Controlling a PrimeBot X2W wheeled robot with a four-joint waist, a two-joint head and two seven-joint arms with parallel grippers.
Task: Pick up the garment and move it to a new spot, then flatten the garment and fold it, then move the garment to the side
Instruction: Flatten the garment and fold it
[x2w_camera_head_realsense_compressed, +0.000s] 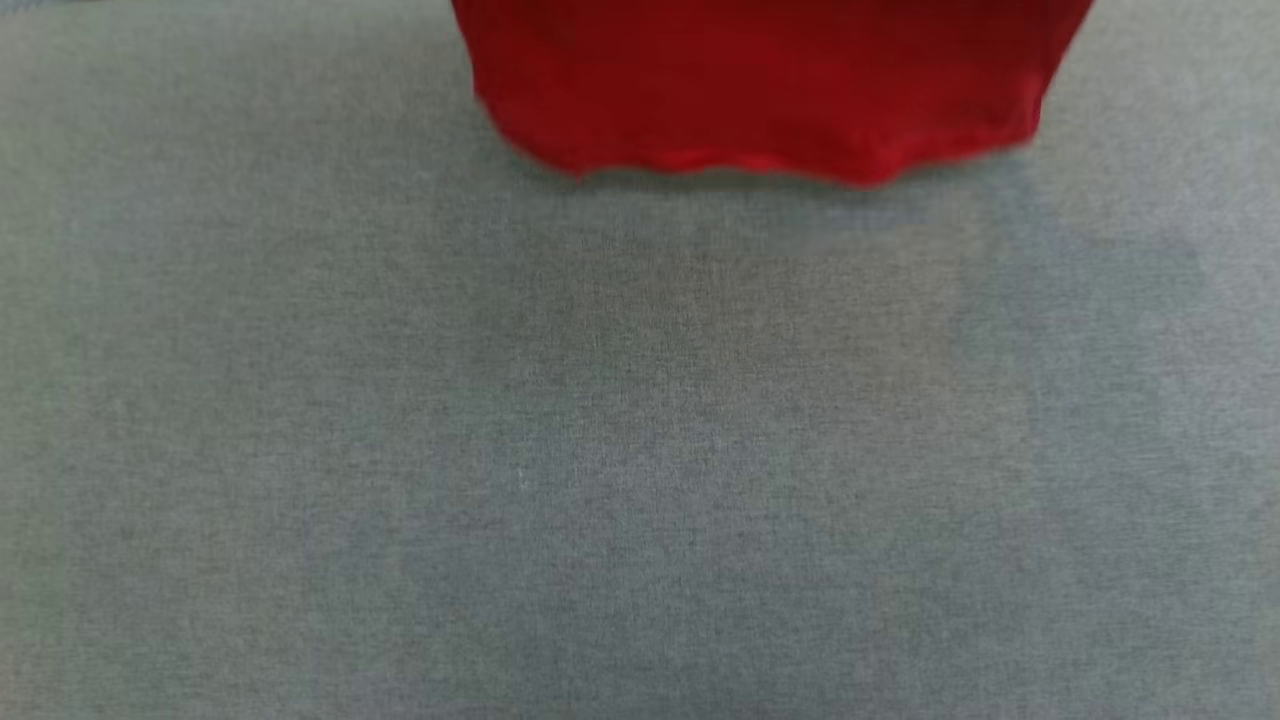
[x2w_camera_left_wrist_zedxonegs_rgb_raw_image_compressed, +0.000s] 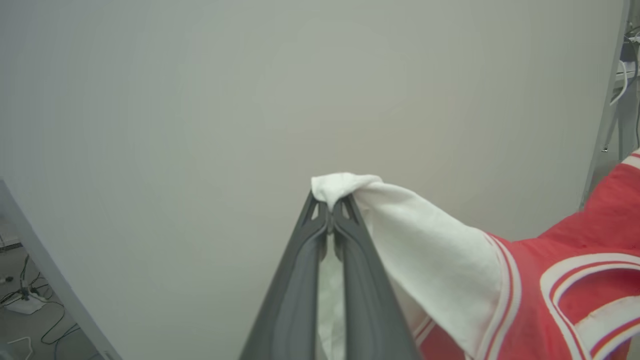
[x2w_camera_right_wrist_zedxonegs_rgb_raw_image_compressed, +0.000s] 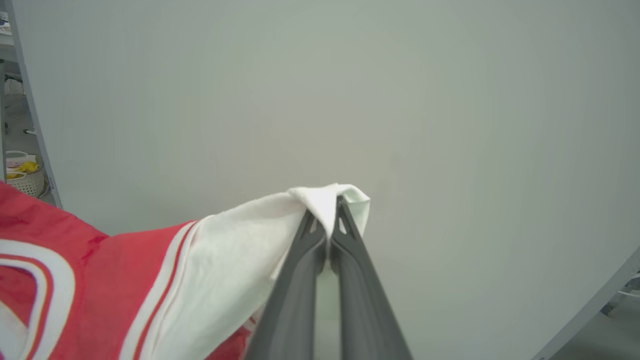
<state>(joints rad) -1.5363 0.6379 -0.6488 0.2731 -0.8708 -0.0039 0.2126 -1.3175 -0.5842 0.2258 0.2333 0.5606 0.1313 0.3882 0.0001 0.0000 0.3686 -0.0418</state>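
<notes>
The garment (x2w_camera_head_realsense_compressed: 760, 85) is a red shirt whose lower hem hangs blurred at the top of the head view, above the grey table (x2w_camera_head_realsense_compressed: 640, 450). In the left wrist view my left gripper (x2w_camera_left_wrist_zedxonegs_rgb_raw_image_compressed: 330, 202) is shut on the tip of one white sleeve (x2w_camera_left_wrist_zedxonegs_rgb_raw_image_compressed: 425, 240), and the red body with striped trim (x2w_camera_left_wrist_zedxonegs_rgb_raw_image_compressed: 575, 280) stretches off to the right. Over in the right wrist view my right gripper (x2w_camera_right_wrist_zedxonegs_rgb_raw_image_compressed: 327, 212) is shut on the other white sleeve (x2w_camera_right_wrist_zedxonegs_rgb_raw_image_compressed: 240, 250), the red body (x2w_camera_right_wrist_zedxonegs_rgb_raw_image_compressed: 75, 280) trailing left. The shirt hangs spread between the two grippers.
A pale grey upright panel lies beyond both grippers in the wrist views. Cables and a power strip (x2w_camera_left_wrist_zedxonegs_rgb_raw_image_compressed: 25, 300) lie on the floor at the left wrist view's lower left. A basket with yellow items (x2w_camera_right_wrist_zedxonegs_rgb_raw_image_compressed: 22, 177) sits past the panel edge.
</notes>
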